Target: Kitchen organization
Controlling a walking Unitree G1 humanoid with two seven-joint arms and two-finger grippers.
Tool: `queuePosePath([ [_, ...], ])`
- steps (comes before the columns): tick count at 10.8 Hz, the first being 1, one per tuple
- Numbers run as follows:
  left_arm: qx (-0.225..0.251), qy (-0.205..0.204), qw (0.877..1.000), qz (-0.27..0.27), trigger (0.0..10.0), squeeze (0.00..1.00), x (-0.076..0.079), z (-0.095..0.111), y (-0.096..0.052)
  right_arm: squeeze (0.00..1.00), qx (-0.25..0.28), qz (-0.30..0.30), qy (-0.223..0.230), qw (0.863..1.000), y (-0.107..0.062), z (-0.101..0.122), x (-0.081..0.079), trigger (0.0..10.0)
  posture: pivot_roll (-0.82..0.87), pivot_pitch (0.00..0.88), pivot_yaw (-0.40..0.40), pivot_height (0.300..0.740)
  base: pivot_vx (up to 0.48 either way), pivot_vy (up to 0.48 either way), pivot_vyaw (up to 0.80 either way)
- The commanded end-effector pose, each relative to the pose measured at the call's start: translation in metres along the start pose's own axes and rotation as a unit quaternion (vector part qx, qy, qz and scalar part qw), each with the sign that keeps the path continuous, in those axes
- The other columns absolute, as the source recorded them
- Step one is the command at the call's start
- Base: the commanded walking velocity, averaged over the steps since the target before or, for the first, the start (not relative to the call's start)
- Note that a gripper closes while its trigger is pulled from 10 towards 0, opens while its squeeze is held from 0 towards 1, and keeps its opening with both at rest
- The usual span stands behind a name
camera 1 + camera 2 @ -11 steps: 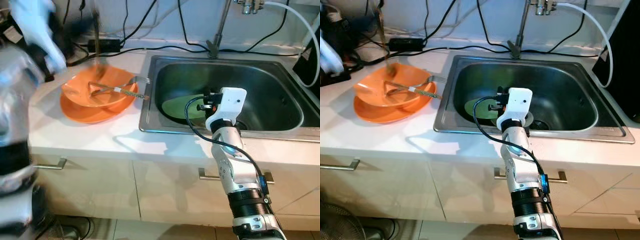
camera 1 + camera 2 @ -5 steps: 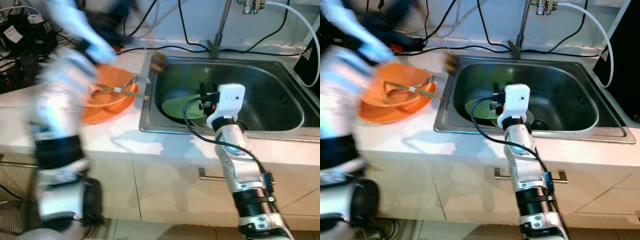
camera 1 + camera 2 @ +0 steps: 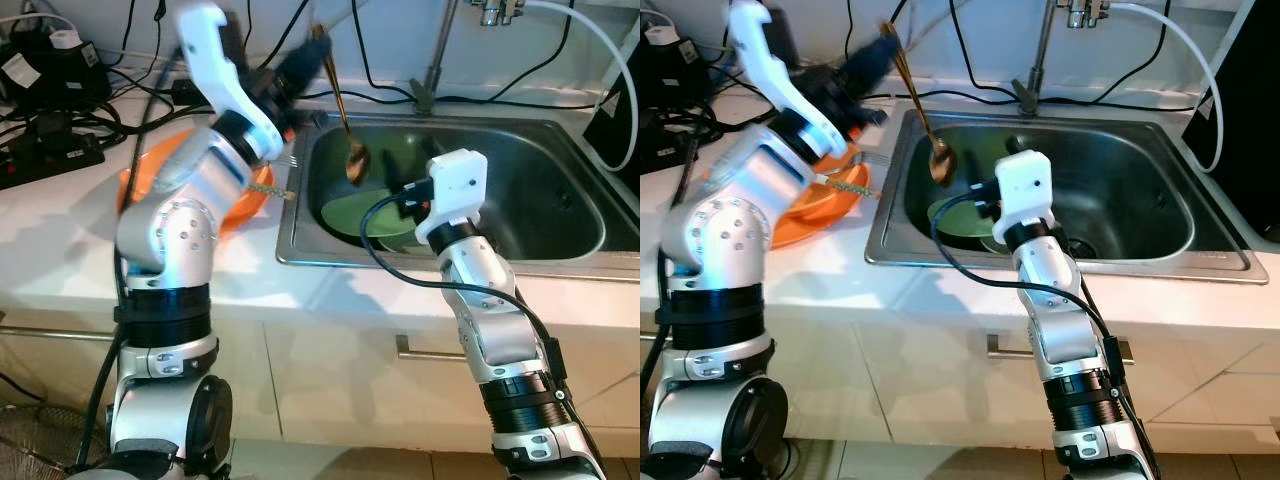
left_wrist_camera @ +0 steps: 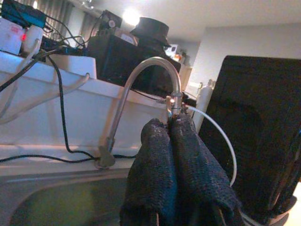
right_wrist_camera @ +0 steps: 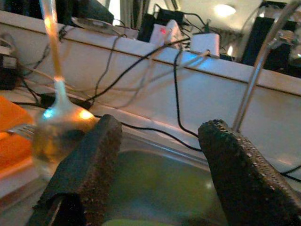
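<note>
Counter (image 3: 60,230): white top running along the wall, its front edge above pale cabinet doors; the left end is crowded with black cables and plugs.
Sink (image 3: 560,170): steel basin let into the counter, its raised rim just beside the orange dishes on the left; the right half of the basin is bare steel with open room.
Faucet (image 3: 1040,60): rises from the back rim of the sink, with a white hose curving off to the right.
Orange plates (image 3: 805,215): stacked on the counter just left of the sink rim, partly hidden behind the left arm; a fork (image 3: 845,182) lies across them, pointing toward the sink.
Green plate (image 3: 355,212): lies flat on the sink floor, left of centre, partly behind the right wrist.
Left gripper (image 3: 300,62): raised above the sink's back-left corner, fingers pressed together on the handle of a spoon.
Spoon (image 3: 346,125): gold, hangs steeply with its bowl down over the left part of the basin, above the green plate and clear of the sink wall.
Right gripper (image 5: 155,160): held in the air above the sink, fingers spread apart and holding nothing; the spoon bowl hangs close to one finger, not touching.
</note>
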State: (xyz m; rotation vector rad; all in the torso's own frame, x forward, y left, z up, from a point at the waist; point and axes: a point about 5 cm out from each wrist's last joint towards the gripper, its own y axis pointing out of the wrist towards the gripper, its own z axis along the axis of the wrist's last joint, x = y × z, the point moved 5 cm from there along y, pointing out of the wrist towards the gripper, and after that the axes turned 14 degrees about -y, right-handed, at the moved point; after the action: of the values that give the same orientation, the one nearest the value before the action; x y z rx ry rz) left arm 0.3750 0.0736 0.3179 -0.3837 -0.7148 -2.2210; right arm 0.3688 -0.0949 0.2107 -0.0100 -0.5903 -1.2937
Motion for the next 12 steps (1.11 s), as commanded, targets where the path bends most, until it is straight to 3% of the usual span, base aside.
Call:
queuePosePath([
  [1, -0.002, 0.011, 1.000, 0.002, 10.0, 0.00, 0.000, -0.003, 0.002, 0.00, 0.014, 0.013, 0.003, 1.000, 0.000, 0.008, -0.001, 10.0, -0.08, 0.000, 0.020, 0.740, 0.000, 0.000, 0.00],
  [3, -0.013, 0.016, 1.000, 0.001, 10.0, 0.00, 0.002, -0.014, 0.003, 0.00, 0.036, 0.026, 0.050, 0.998, -0.001, 0.020, -0.001, 10.0, -0.08, 0.000, 0.024, 0.740, 0.000, 0.000, 0.00],
  [5, -0.028, 0.019, 0.999, -0.001, 10.0, 0.00, 0.005, -0.023, 0.003, 0.00, 0.042, 0.040, 0.056, 0.997, -0.001, 0.024, -0.005, 10.0, -0.08, 0.000, 0.030, 0.740, 0.000, 0.000, 0.00],
  [8, -0.046, 0.012, 0.999, -0.010, 10.0, 0.00, 0.009, -0.035, 0.003, 0.00, 0.047, 0.081, 0.073, 0.993, -0.002, 0.029, -0.023, 10.0, -0.08, 0.000, 0.034, 0.740, 0.000, 0.000, 0.00],
  [12, -0.060, 0.012, 0.998, -0.022, 10.0, 0.00, 0.016, -0.041, 0.004, 0.00, 0.013, 0.078, 0.055, 0.995, -0.003, 0.015, -0.026, 10.0, -0.07, 0.000, 0.029, 0.740, 0.000, 0.000, 0.00],
])
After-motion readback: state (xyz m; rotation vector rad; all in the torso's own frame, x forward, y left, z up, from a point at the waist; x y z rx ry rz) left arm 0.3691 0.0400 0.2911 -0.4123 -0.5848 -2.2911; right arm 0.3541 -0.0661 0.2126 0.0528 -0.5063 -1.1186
